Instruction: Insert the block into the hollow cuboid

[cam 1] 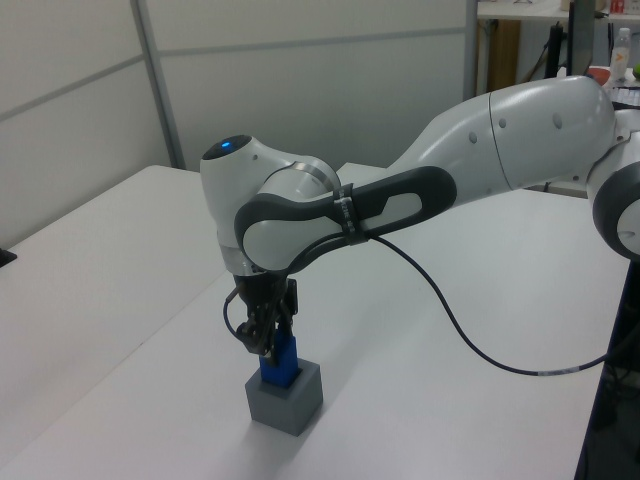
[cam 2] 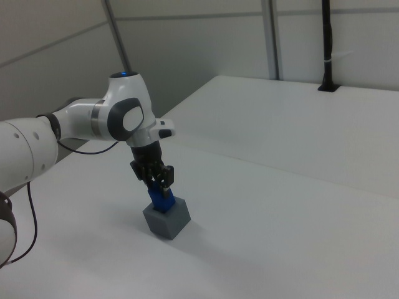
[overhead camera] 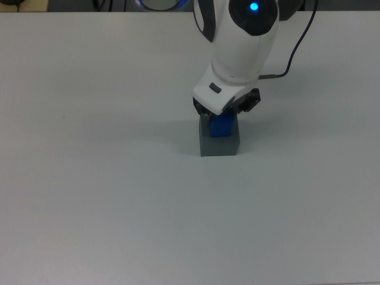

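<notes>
The arm is bent right over the grey hollow cuboid (cam 1: 284, 398), which sits alone on the white table (overhead camera: 89, 196), and its gripper (cam 1: 272, 345) is clamped on the blue block (cam 2: 163, 200), whose lower end already sits in the recess in the cuboid's top. In the top view the block (overhead camera: 222, 126) lies toward the far side of the opening, not centred. From where I stand the risk is a jam: if the block is a touch tilted or catches the rim, pushing down could wedge it or shove the cuboid across the table. Letting go too early could leave it leaning.
</notes>
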`<state>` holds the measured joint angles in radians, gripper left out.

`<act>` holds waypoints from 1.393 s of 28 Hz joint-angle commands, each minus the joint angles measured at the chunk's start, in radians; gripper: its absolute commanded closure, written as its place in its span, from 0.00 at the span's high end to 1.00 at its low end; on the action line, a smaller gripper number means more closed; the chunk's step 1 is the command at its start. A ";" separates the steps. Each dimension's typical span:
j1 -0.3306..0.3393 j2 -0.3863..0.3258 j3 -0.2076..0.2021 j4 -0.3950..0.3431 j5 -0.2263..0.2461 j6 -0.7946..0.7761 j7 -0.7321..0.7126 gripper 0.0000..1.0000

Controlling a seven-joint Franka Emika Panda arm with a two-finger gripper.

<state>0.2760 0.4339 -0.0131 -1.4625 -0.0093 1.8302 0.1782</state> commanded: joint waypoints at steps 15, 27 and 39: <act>0.022 0.002 -0.016 -0.021 -0.011 -0.028 0.047 1.00; 0.014 -0.026 -0.021 -0.019 -0.011 -0.086 0.047 1.00; 0.014 -0.026 -0.011 -0.033 0.000 -0.106 0.056 0.96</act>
<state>0.2808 0.4280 -0.0263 -1.4721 -0.0110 1.7538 0.2061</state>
